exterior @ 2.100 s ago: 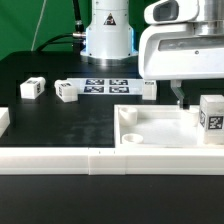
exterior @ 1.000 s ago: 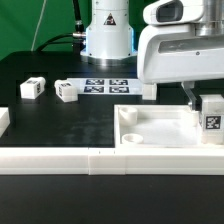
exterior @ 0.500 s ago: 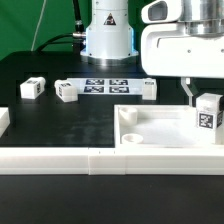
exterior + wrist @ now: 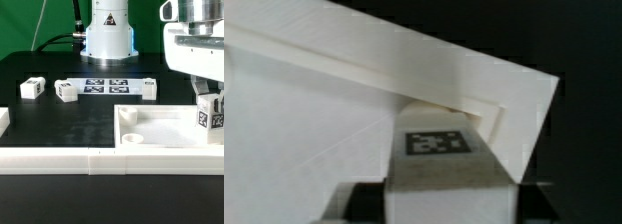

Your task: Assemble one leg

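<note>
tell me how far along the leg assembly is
Done: one small white tagged leg is picked up, gripped by the end effector over the large white square tray part. In hand: the wrist view shows that leg near a tray corner; whether it is seated cannot be told. Left: fixing it in; three more small white legs lie on the black table.

Bright, even light from overhead fills the exterior view. The white tray part (image 4: 160, 128) and border rails (image 4: 60, 159) glare against the matte black table (image 4: 60, 125), losing surface detail. Shadows are soft and faint. The picture is coarse. The wrist view is blurred; the leg's (image 4: 441, 150) tag looks smeared, the white surfaces washed out.
</note>
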You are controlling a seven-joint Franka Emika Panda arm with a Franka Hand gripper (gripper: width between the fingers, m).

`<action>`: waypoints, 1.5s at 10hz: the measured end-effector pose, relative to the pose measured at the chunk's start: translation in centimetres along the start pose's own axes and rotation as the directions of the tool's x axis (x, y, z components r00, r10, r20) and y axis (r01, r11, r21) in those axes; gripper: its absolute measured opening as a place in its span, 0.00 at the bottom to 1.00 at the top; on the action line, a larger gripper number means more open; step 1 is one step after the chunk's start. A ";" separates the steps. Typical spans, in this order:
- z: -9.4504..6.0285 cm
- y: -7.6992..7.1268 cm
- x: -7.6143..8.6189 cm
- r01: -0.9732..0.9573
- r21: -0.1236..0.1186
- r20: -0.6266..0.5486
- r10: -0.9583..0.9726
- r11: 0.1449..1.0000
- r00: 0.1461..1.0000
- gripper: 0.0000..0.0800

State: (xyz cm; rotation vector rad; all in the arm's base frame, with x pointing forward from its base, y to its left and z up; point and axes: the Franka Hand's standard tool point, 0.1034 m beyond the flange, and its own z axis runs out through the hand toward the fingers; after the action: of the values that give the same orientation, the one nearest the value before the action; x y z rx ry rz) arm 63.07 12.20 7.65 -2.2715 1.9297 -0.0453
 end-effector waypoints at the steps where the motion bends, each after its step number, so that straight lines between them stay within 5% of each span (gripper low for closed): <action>1: 0.0 0.0 -0.1 -0.090 0.001 0.002 0.090 0.996 0.996 0.37; 5: -0.1 -0.1 -0.1 -0.322 -0.009 0.029 0.322 0.947 0.946 0.37; 7: -0.1 -0.1 -0.1 -0.247 -0.006 0.030 0.247 0.969 0.969 0.65; 10: 0.0 -0.1 -1.0 0.051 -0.019 0.034 -0.050 0.999 0.998 0.80; 11: 0.0 -0.3 -0.9 0.187 -0.004 0.032 -0.187 0.982 0.982 0.81; 15: 0.1 -0.7 -0.4 0.601 0.003 0.035 -0.601 0.799 0.799 0.81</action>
State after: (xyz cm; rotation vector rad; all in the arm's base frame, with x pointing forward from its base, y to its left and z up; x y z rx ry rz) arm 63.66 12.73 7.63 -2.7688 1.1071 -0.0722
